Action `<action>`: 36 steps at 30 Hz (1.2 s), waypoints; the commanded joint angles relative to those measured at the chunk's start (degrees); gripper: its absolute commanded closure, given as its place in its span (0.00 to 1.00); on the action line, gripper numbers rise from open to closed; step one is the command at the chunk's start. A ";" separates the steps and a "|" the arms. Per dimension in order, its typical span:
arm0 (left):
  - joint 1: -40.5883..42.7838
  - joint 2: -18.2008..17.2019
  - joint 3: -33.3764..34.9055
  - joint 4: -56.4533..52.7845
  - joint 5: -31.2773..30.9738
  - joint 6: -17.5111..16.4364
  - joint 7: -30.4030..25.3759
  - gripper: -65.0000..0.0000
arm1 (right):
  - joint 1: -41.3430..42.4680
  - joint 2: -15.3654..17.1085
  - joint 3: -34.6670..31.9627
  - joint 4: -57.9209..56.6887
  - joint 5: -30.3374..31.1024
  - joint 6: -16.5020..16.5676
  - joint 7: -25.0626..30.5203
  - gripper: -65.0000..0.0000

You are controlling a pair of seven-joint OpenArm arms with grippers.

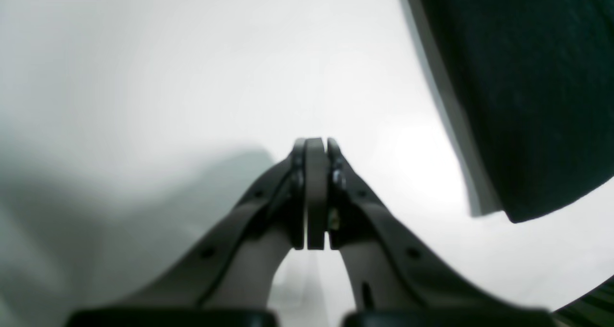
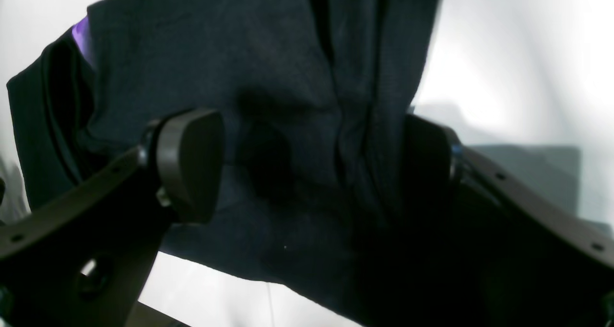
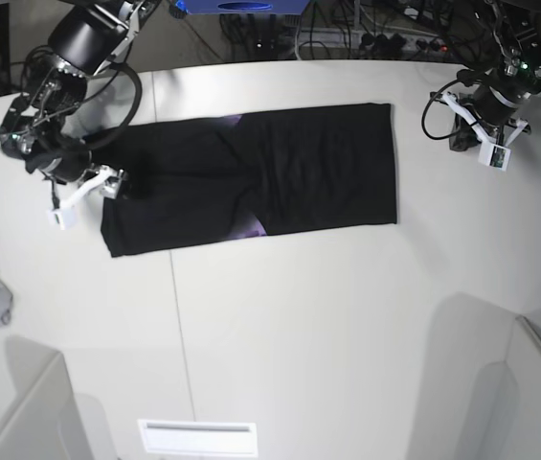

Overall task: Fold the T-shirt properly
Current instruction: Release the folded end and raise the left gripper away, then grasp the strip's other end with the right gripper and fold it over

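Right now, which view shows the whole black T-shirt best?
The base view: the black fabric T-shirt lies there as a full long band. The right wrist view shows only close folds; the left wrist view, one dark corner.

I work over a broad white table [image 3: 280,316] with thin seams running across it. Beyond its far edge I see a tangle of dark cables [image 3: 366,34] and a blue box [image 3: 241,6]. Light glares off the surface.
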 commanded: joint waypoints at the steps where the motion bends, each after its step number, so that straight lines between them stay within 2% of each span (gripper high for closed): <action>1: -0.09 -0.73 -0.29 0.88 -0.70 -0.21 -1.09 1.00 | 0.48 0.25 -0.16 0.44 0.39 -0.20 -0.18 0.22; 2: -0.09 -0.73 -0.38 0.88 -0.70 0.32 -1.09 1.00 | 0.48 0.25 -0.16 0.35 0.39 -0.20 -0.26 0.22; 6: -0.09 -0.73 -0.29 0.88 -1.06 6.83 -1.09 1.00 | 0.48 0.16 -0.25 -1.23 0.48 -0.20 -0.44 0.22; 10: -0.18 -0.91 1.47 0.88 -1.06 7.18 -1.09 1.00 | 0.83 0.16 -0.95 -4.66 0.48 -0.20 -0.18 0.24; 13: -0.18 -0.91 3.58 0.88 -0.79 7.18 -1.18 1.00 | 0.48 0.51 -4.91 -4.66 0.48 -0.12 0.18 0.40; 15: -1.15 -0.73 4.90 1.05 -0.88 7.18 -1.18 1.00 | 0.48 0.51 -5.26 -4.84 0.48 -0.12 1.23 0.49; 20: -2.20 -0.64 5.43 0.79 -1.06 7.18 -1.00 1.00 | 0.39 1.22 -5.44 -4.84 0.04 -0.12 2.90 0.58; 22: -3.43 -0.55 5.51 0.79 -1.06 7.18 -0.83 1.00 | 0.48 2.09 -5.79 -4.84 -1.72 -0.20 2.90 0.66; 24: -4.05 0.59 5.60 0.44 -0.70 7.18 -0.74 1.00 | 0.83 2.18 -5.88 -4.84 -4.71 -0.20 2.90 0.80; 26: -4.40 1.12 5.87 0.08 -0.70 7.18 -0.74 1.00 | 1.45 2.18 -5.88 -4.57 -7.79 -0.20 3.34 1.00; 29: -4.66 1.12 8.86 -0.09 -0.70 7.18 -0.74 1.00 | 1.71 2.18 -5.88 -4.40 -11.21 -0.20 4.31 1.00; 34: -4.93 1.12 9.73 -0.09 -0.62 7.26 -0.74 1.00 | 1.18 2.27 -6.49 -2.55 -11.65 -0.12 4.92 1.00; 36: -5.19 1.12 9.73 -0.09 -0.62 7.26 -0.74 1.00 | -0.05 2.36 -9.04 1.05 -11.65 -0.12 5.89 1.00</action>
